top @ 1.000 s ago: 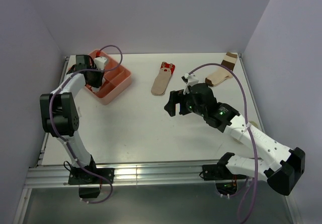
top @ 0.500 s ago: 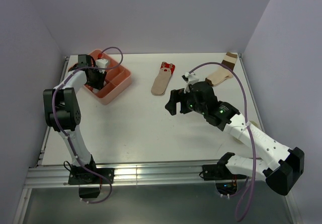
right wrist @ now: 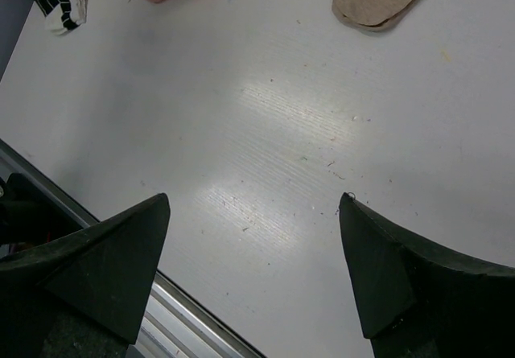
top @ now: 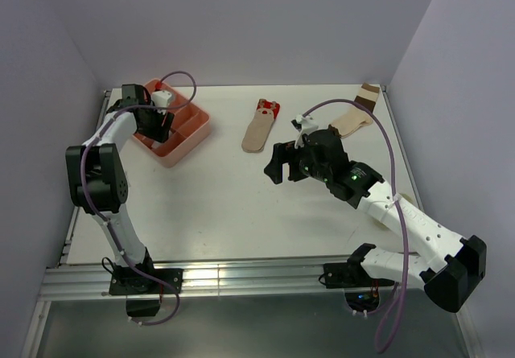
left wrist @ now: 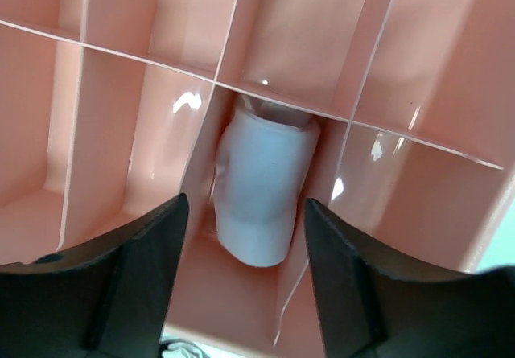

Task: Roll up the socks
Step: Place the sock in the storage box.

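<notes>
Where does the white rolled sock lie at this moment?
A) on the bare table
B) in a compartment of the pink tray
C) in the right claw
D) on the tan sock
B: the left wrist view shows the white rolled sock lying between the dividers of the pink tray.

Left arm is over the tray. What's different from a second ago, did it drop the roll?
The left gripper opened and let go of the white rolled sock, which lies in a compartment of the pink tray between the spread jaws. The left arm shifted only slightly. The right gripper stayed open over the table; the tan sock and the cream banded sock did not move.
</notes>
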`<action>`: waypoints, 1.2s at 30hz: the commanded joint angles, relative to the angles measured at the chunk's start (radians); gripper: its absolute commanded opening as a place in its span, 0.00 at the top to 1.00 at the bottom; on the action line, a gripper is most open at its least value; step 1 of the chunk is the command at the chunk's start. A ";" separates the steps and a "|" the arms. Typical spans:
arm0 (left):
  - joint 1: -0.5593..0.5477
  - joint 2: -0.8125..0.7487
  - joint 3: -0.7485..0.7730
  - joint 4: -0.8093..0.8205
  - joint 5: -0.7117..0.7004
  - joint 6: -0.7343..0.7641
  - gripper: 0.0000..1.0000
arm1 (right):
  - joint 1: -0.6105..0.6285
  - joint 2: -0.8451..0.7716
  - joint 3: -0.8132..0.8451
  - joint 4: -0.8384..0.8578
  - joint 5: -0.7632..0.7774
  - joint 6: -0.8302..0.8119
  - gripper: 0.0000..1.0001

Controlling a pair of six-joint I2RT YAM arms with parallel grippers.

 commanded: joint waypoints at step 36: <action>-0.044 -0.723 -0.232 -0.026 -0.149 -0.882 0.03 | -0.091 0.974 0.745 0.047 0.216 -0.095 0.54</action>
